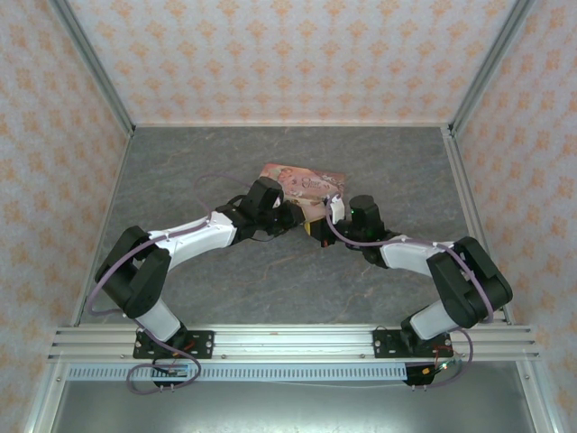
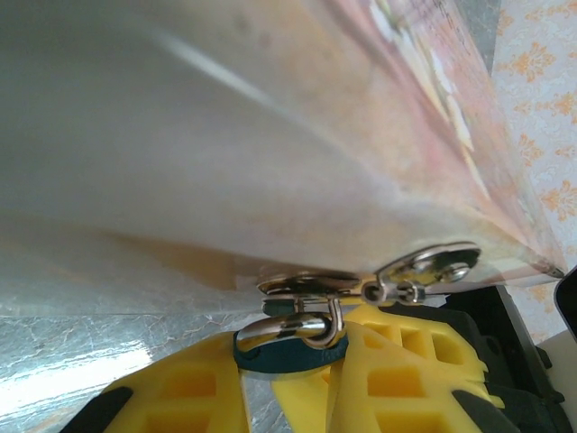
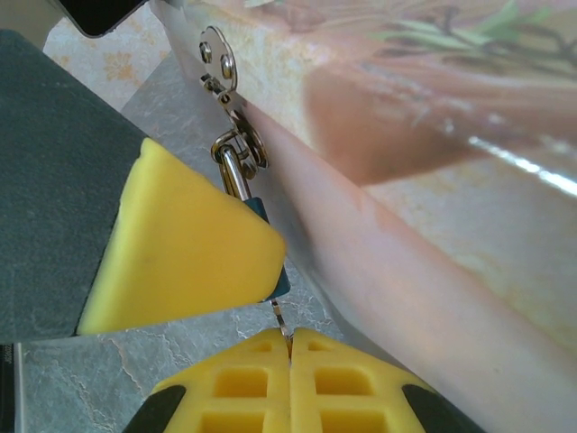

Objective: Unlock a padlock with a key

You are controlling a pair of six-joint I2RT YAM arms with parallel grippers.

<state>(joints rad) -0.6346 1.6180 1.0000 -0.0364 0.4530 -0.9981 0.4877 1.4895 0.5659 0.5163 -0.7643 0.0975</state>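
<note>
Against the side of the pink tin, your left gripper pinches the padlock hooked on the hasp, and your right gripper, clamped on the key, lines it up lengthwise at the padlock's base.

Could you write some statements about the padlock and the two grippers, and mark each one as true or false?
1. The padlock hangs on the metal hasp of the pink tin. True.
2. The left gripper grips the padlock's blue body. True.
3. The right gripper is open and empty. False: it is shut on the key.
4. The shackle is free of the hasp. False: it passes through the hasp's loop.
</note>
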